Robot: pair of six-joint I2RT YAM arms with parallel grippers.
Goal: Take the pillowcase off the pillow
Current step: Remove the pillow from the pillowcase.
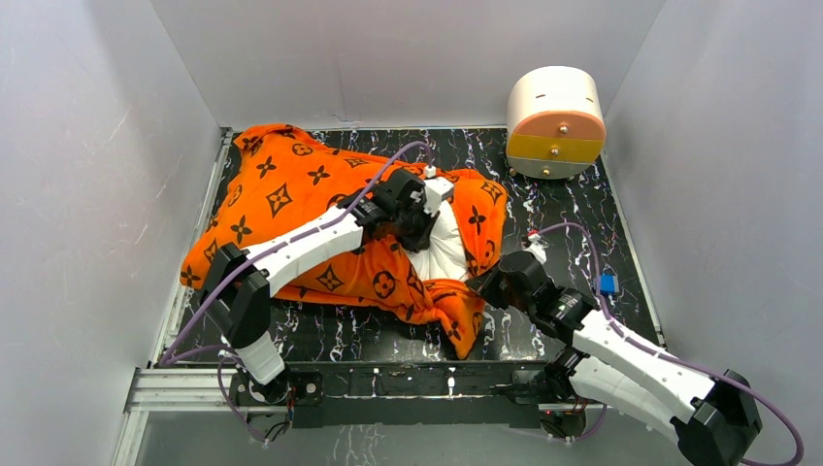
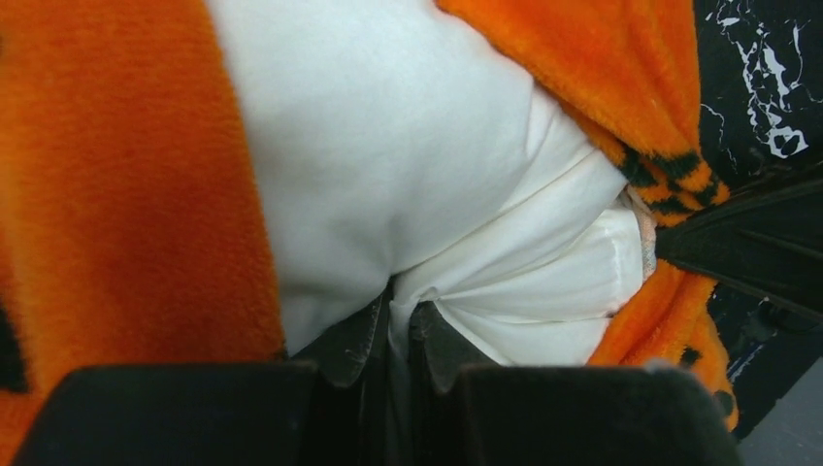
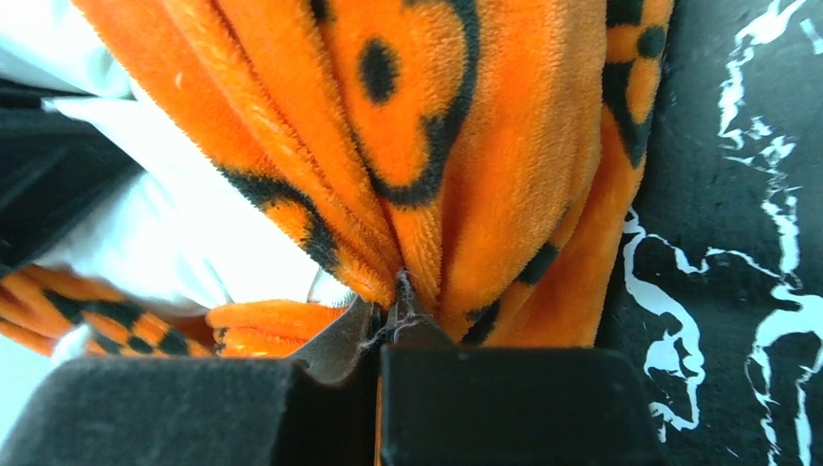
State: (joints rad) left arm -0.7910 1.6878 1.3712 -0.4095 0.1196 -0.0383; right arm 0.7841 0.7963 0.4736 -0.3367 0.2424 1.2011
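No legible text, number, brand name or label is found in any view. The only markings are the dark brown printed figures on the orange pillowcase (image 1: 291, 184): four-pointed flowers, flowers inside circles, and diamonds. No letters can be made out among them. The small blue item (image 1: 608, 283) well to the right of the pillowcase is too small to read.
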